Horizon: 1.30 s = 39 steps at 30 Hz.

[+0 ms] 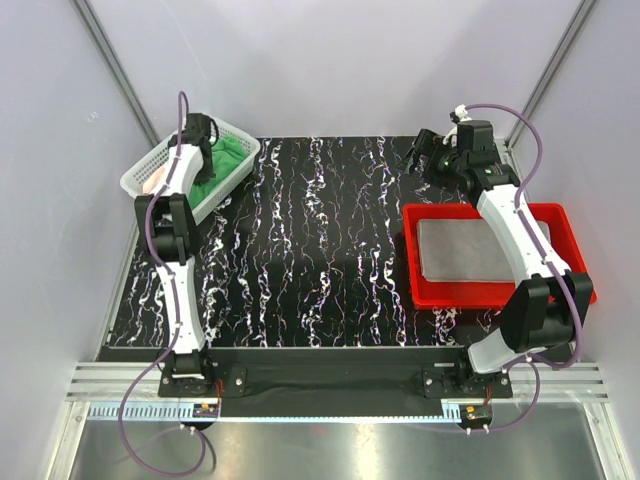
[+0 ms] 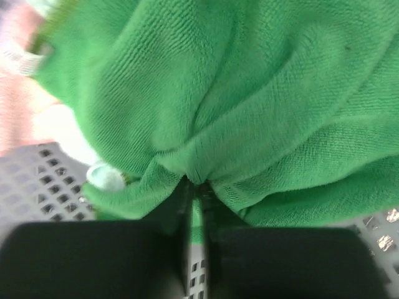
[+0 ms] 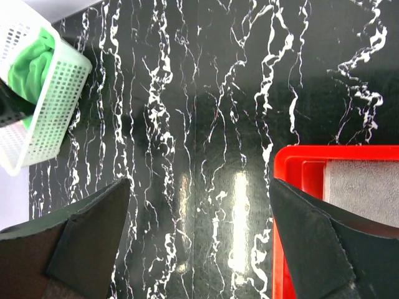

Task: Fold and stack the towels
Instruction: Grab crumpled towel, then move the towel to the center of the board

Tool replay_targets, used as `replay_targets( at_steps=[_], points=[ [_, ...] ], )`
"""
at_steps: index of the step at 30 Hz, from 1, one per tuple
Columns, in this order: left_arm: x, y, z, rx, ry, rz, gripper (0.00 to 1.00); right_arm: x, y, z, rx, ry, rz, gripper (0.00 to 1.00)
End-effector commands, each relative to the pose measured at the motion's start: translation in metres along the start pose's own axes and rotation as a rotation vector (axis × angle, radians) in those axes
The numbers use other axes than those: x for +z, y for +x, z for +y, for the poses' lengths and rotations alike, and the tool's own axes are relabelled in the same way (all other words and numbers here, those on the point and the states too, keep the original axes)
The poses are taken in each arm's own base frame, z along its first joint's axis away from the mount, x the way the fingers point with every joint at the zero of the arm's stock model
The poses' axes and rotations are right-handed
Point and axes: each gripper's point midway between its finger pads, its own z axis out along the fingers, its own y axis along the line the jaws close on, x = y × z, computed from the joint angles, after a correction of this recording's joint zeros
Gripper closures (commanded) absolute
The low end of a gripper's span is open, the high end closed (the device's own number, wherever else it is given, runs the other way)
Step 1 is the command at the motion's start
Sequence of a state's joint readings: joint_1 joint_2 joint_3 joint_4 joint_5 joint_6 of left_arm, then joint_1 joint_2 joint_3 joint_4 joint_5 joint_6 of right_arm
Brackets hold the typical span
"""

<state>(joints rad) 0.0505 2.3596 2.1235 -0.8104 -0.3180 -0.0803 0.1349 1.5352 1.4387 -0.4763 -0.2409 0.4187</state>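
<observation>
Left arm point(image 1: 175, 250): rose from its base at the near edge to the far left corner, with the wrist tipped down into the basket.
Left tool point(image 2: 198, 185): fingers pressed almost together, pinching a gathered fold of the green towel point(image 2: 262, 93).
Basket point(image 1: 140, 182): white mesh, at the far left corner of the desk; it held the green towel, with a blurred pink towel point(image 2: 19, 93) beside it.
Desk point(image 1: 320, 250): black with white marble-like veins.
Room: pale walls point(image 1: 330, 60) on three sides, and a metal rail point(image 1: 330, 372) along the near edge.
Right arm point(image 1: 515, 225): stretched from its base across the red tray towards the far right of the desk.
Right tool point(image 3: 199, 187): fingers spread wide with nothing between them, above bare desk.
Red tray point(image 1: 500, 297): on the right side of the desk, with a grey towel point(image 1: 460, 250) lying flat inside.
</observation>
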Motion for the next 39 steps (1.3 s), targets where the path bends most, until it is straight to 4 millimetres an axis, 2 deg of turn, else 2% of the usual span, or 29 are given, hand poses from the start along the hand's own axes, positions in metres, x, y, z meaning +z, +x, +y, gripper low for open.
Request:
replay_targets(
  at_steps=[1, 2, 3, 4, 7, 8, 9, 10, 11, 12, 13, 14, 15, 16, 18, 19, 20, 21, 23, 24, 26, 27, 28, 30, 31, 32, 35, 37, 39],
  points=[
    [-0.099, -0.084, 0.019, -0.030, -0.048, -0.291, 1.00, -0.015, -0.022, 0.025, -0.029, -0.074, -0.068, 0.00],
    [-0.113, -0.091, 0.024, -0.025, -0.065, -0.321, 1.00, -0.016, -0.023, 0.026, -0.025, -0.077, -0.074, 0.00],
    [-0.137, -0.104, 0.015, -0.023, -0.057, -0.375, 1.00, -0.019, -0.023, 0.027, -0.020, -0.078, -0.074, 0.00],
    [-0.162, -0.112, 0.020, -0.038, -0.062, -0.417, 1.00, -0.020, -0.022, 0.027, -0.017, -0.075, -0.072, 0.00],
    [-0.227, -0.133, 0.028, -0.101, -0.074, -0.537, 0.90, -0.027, -0.019, 0.031, -0.015, -0.080, -0.067, 0.00],
    [-0.262, -0.138, 0.036, -0.128, -0.054, -0.599, 0.89, -0.029, -0.018, 0.033, -0.017, -0.082, -0.065, 0.00],
    [-0.286, -0.140, 0.030, -0.137, 0.002, -0.642, 0.89, -0.031, -0.016, 0.034, -0.013, -0.079, -0.057, 0.00],
    [-0.303, -0.139, 0.027, -0.158, 0.050, -0.664, 0.89, -0.033, -0.016, 0.035, -0.011, -0.077, -0.050, 0.00],
    [-0.343, -0.137, 0.034, -0.189, 0.104, -0.729, 0.90, -0.036, -0.016, 0.036, -0.004, -0.075, -0.047, 0.00],
    [-0.362, -0.133, 0.019, -0.175, 0.207, -0.753, 0.91, -0.042, -0.019, 0.039, -0.007, -0.082, -0.062, 0.00],
    [-0.362, -0.125, 0.007, -0.180, 0.277, -0.741, 0.93, -0.045, -0.021, 0.042, -0.007, -0.090, -0.074, 0.00],
    [-0.377, -0.118, 0.000, -0.184, 0.347, -0.754, 0.97, -0.047, -0.022, 0.043, -0.008, -0.094, -0.084, 0.00],
    [-0.411, -0.105, -0.011, -0.163, 0.482, -0.789, 0.98, -0.051, -0.023, 0.044, -0.016, -0.097, -0.100, 0.00],
    [-0.399, -0.087, -0.027, -0.157, 0.543, -0.736, 0.99, -0.052, -0.023, 0.043, -0.020, -0.091, -0.100, 0.00],
    [-0.424, -0.055, -0.048, -0.104, 0.691, -0.721, 0.98, -0.052, -0.015, 0.037, -0.037, -0.069, -0.072, 0.00],
    [-0.422, -0.040, -0.059, -0.097, 0.730, -0.689, 0.98, -0.052, -0.010, 0.034, -0.042, -0.063, -0.053, 0.00],
    [-0.395, -0.008, -0.081, -0.051, 0.779, -0.576, 0.99, -0.050, -0.006, 0.031, -0.045, -0.052, -0.034, 0.00],
    [-0.406, 0.014, -0.090, -0.021, 0.838, -0.557, 1.00, -0.050, 0.002, 0.027, -0.056, -0.039, -0.002, 0.00],
    [-0.402, 0.052, -0.118, 0.011, 0.948, -0.472, 1.00, -0.049, 0.008, 0.022, -0.058, -0.026, 0.021, 0.00],
    [-0.386, 0.094, -0.144, 0.069, 1.002, -0.376, 1.00, -0.048, 0.014, 0.020, -0.057, -0.021, 0.040, 0.00],
    [-0.392, 0.130, -0.171, 0.128, 1.084, -0.346, 1.00, -0.050, 0.016, 0.020, -0.058, -0.023, 0.040, 0.00],
    [-0.377, 0.156, -0.181, 0.152, 1.095, -0.280, 1.00, -0.048, 0.019, 0.016, -0.051, -0.014, 0.044, 0.00],
    [-0.379, 0.164, -0.190, 0.160, 1.127, -0.271, 1.00, -0.047, 0.019, 0.017, -0.046, -0.014, 0.043, 0.00],
    [-0.382, 0.198, -0.210, 0.217, 1.188, -0.220, 1.00, -0.046, 0.022, 0.016, -0.038, -0.015, 0.051, 0.00],
    [-0.391, 0.201, -0.220, 0.227, 1.229, -0.239, 1.00, -0.045, 0.024, 0.016, -0.038, -0.018, 0.058, 0.00],
    [-0.403, 0.220, -0.234, 0.279, 1.285, -0.216, 1.00, -0.043, 0.027, 0.015, -0.035, -0.013, 0.071, 0.00],
    [-0.426, 0.244, -0.261, 0.365, 1.367, -0.200, 1.00, -0.042, 0.030, 0.011, -0.036, 0.006, 0.081, 0.00],
    [-0.430, 0.243, -0.269, 0.349, 1.367, -0.193, 1.00, -0.042, 0.030, 0.009, -0.040, 0.018, 0.079, 0.00],
    [-0.416, 0.240, -0.276, 0.331, 1.312, -0.180, 0.98, -0.042, 0.033, 0.010, -0.052, 0.011, 0.091, 0.00]
  ],
)
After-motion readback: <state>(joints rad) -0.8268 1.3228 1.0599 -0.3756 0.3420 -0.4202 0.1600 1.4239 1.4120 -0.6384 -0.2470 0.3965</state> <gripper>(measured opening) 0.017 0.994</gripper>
